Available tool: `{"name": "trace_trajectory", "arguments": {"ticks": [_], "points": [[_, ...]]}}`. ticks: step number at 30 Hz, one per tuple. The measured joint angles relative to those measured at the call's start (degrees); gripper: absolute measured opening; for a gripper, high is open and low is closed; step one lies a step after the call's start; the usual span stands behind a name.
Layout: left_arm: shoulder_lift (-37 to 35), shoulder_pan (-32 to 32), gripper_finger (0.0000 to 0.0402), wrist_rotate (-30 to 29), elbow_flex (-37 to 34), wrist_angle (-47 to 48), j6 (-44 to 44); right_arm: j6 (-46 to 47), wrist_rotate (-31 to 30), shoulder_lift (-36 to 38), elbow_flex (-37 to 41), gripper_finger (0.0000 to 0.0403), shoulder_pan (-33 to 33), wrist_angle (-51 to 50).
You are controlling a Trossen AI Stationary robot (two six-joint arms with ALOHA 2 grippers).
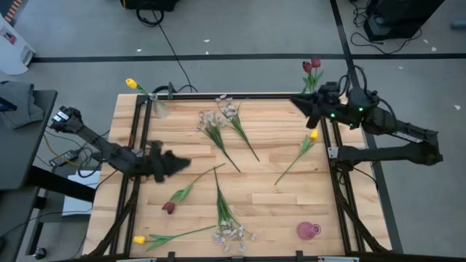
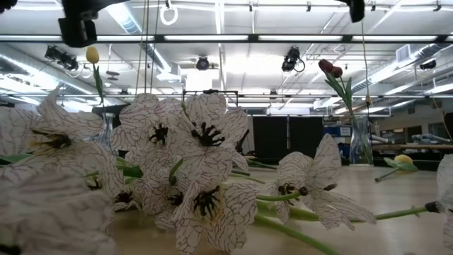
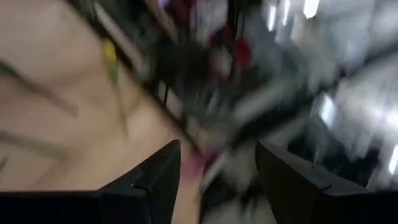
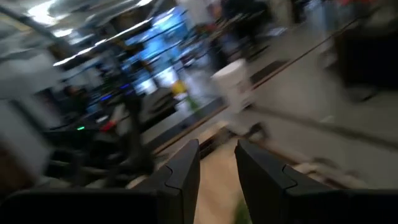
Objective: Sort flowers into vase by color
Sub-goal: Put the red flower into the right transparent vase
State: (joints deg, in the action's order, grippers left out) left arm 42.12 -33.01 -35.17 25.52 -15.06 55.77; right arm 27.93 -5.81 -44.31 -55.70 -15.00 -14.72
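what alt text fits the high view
Overhead view of a wooden table strewn with yellow, dark red and whitish flowers. The left tool hangs open over its left side, the right tool by the far right corner beside a vase of red tulips.

- A light wooden table [image 1: 277, 196] with a dark metal frame stands on a grey floor [image 1: 240, 29] crossed by dark tape lines.
- Black cables [image 1: 171, 47] trail across the floor behind the table; dark equipment [image 1: 393, 18] sits at the far right corner of the high view.
- A grey-topped side desk [image 1: 22, 138] stands to the table's left.
- Seen from table height, long fluorescent strip lights [image 2: 212, 37] run beneath a white ceiling hung with black fixtures [image 2: 291, 60].
- Dark panels [image 2: 287, 138] stand at the back of the room.
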Motion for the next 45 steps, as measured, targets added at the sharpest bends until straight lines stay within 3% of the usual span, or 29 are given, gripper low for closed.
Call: {"name": "trace_trajectory", "arguments": {"ticks": [3, 8, 12, 16, 25, 28, 36, 45], "points": [[2.74, 0.0, 0.0211, 9.54, 4.04, 11.98, -4.43, 3.82, 5.15, -2.93, -0.89, 0.0117, 1.94, -0.03], [9.5, 0.02, 0.0211, 18.98, 12.28, 30.92, -13.5, 9.74, 12.16, -8.81, -2.37, 0.0117, 5.96, -0.07], [16.43, 0.01, 0.0211, 21.69, 19.5, 49.57, -7.31, 12.71, 13.34, -12.9, -2.49, 0.0117, 9.5, -0.05], [23.18, 0.03, 0.0211, 21.43, 24.11, 59.69, 0.14, 14.33, 11.81, -16.29, -2.49, 0.0117, 13.19, 0.63], [34.51, 3.8, 0.0211, 21.26, 28.74, 61.97, 4.65, 17.36, 7.67, -19.47, -2.49, 0.0116, 18.79, 5.84], [36.77, 6.78, 0.0211, 23.81, 28.74, 64.23, 4.65, 19.02, 6.51, -19.36, -2.56, 0.0116, 19.92, 6.19], [39.81, 12.29, 0.0211, 32.96, 28.74, 68.34, -1.1, 20.94, 8.22, -19.32, -2.56, 0.0116, 20.3, 6.58], [39.9, 16.28, 0.0211, 34.2, 28.74, 66.51, 0.46, 17.27, 11.47, -19.39, -2.54, 0.0116, 20.3, 8.59]]}}
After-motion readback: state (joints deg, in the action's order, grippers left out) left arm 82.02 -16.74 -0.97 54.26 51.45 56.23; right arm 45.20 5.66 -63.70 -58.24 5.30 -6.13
